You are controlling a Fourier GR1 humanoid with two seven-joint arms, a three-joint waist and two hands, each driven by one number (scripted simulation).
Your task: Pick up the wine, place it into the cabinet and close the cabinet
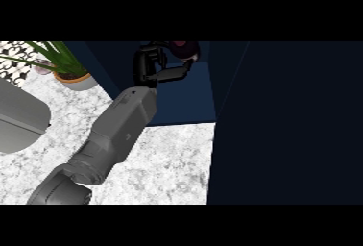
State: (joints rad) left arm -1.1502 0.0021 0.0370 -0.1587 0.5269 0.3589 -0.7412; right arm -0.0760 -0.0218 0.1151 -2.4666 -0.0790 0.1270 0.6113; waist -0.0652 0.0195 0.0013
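Observation:
The wine bottle (184,48) shows as a dark maroon shape at the top of the head view, inside the open dark blue cabinet (188,103). My left hand (150,65) reaches into the cabinet from the lower left. Its fingers and thumb curl round the bottle's lower part and hide most of it. The cabinet door (284,125) stands open and fills the right side of the view as a large dark panel. My right hand does not show.
A potted green plant (67,67) stands on the marble counter (166,166) left of the cabinet. A grey rounded object (20,120) lies at the left edge. The open door hides everything to the right.

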